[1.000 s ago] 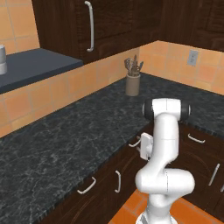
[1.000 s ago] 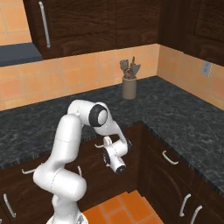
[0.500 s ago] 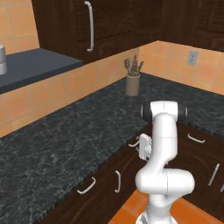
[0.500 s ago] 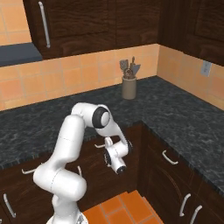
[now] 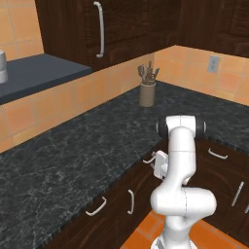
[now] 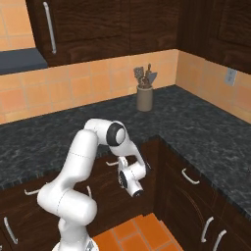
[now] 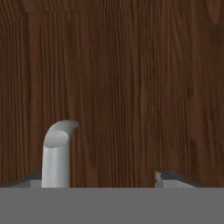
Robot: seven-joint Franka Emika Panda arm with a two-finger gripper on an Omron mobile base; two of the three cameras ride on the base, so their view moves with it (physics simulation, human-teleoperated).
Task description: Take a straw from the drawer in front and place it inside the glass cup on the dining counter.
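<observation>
The drawer is shut, and its dark wood front fills the view from the hand at very close range. One end of its curved silver handle rises between my fingertips, close to the left one. My gripper is open, with its jaws wide apart on either side of that handle end. From the base, the gripper is pressed up to the drawer front just under the counter edge, beside the handle. The straw, the glass cup and the dining counter are out of view.
A black speckled granite counter runs around the corner above the drawers, with a utensil crock at the back. More drawers with silver handles flank the arm. Orange floor tiles lie below.
The arm and hand have barely shifted and stay at the drawer front. The drawer has not moved.
</observation>
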